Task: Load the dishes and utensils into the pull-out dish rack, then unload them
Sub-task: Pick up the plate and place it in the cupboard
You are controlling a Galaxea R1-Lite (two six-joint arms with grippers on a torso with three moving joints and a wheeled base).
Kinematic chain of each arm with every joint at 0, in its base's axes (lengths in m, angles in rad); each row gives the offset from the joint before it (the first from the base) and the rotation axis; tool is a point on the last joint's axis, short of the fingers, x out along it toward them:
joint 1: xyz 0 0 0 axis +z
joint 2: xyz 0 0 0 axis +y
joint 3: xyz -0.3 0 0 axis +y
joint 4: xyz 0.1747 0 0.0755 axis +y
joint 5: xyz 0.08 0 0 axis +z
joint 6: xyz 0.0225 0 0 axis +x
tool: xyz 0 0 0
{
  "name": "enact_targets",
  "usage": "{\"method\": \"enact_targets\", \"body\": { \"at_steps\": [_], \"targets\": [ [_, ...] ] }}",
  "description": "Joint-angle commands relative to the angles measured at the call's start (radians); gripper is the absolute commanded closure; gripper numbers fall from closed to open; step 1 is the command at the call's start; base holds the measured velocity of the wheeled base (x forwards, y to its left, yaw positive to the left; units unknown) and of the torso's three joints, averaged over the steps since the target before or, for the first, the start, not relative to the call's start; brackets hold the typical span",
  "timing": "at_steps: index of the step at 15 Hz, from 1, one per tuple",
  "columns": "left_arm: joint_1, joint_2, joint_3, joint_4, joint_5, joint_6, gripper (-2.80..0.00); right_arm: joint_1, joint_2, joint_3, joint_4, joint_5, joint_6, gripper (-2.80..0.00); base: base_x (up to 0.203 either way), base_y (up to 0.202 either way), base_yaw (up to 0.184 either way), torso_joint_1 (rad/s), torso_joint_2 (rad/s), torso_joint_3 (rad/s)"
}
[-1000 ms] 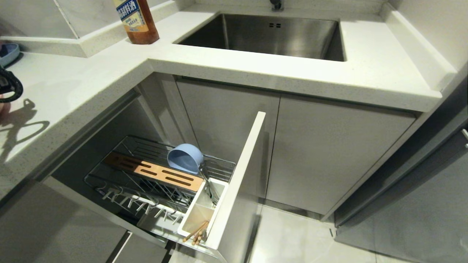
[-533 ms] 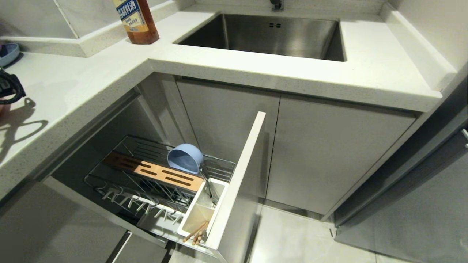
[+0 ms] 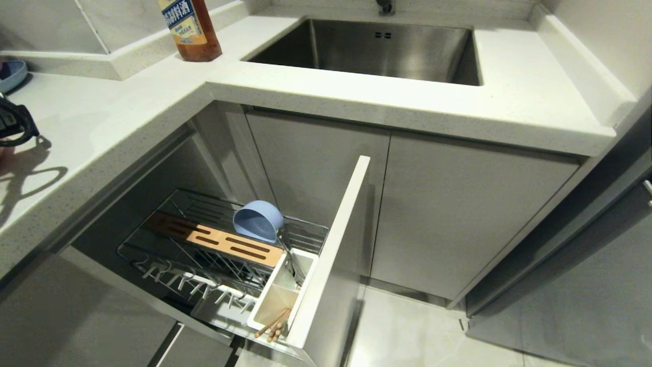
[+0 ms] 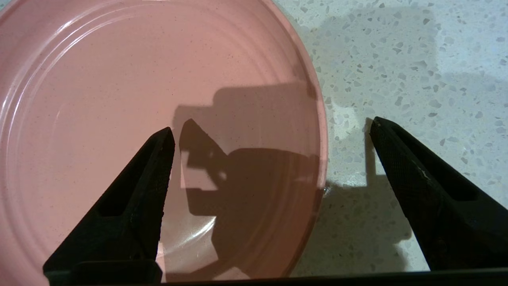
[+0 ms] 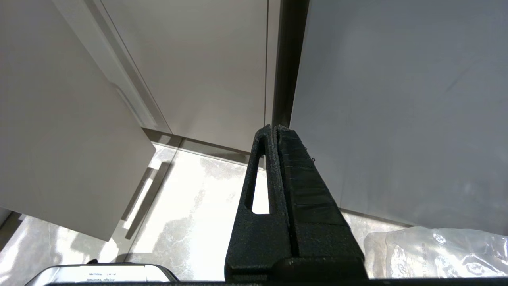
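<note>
The pale-pink plate (image 4: 131,119) lies flat on the speckled countertop (image 4: 416,59). My left gripper (image 4: 272,126) hangs open just above its rim, one finger (image 4: 135,198) over the plate and the other finger (image 4: 428,190) over the counter; nothing is held. In the pulled-out dish rack (image 3: 168,255), the light-blue bowl (image 3: 258,220) leans on its side behind the wooden strip (image 3: 219,238). The white utensil cup (image 3: 281,295) holds the chopsticks (image 3: 273,323) and a slim silver handle (image 3: 291,260). My right gripper (image 5: 274,129) is shut and empty, parked low by the cabinet fronts.
The rack's grey front panel (image 3: 331,244) juts out toward the floor. Only a cable of the left arm (image 3: 12,122) shows at the head view's left edge. A darker blue plate (image 3: 10,75), a brown bottle (image 3: 191,28) and the steel sink (image 3: 377,48) are on the counter.
The left arm's cable at the left edge has shifted very slightly. Nothing in the rack has moved.
</note>
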Motion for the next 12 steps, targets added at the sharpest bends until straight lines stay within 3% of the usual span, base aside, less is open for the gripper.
{"method": "enact_targets", "body": {
  "at_steps": [1,12],
  "targets": [
    [0.0,0.002,0.0,0.004,0.003,-0.003,-2.8,0.001,0.0,0.002,0.0,0.0,0.0,0.0,0.0,0.0,0.0,0.0,0.0,0.0],
    [0.0,-0.001,0.006,0.005,0.003,-0.004,-2.8,0.002,0.0,0.002,0.0,0.0,0.0,0.0,0.0,0.0,0.0,0.0,0.0,0.0]
  ]
}}
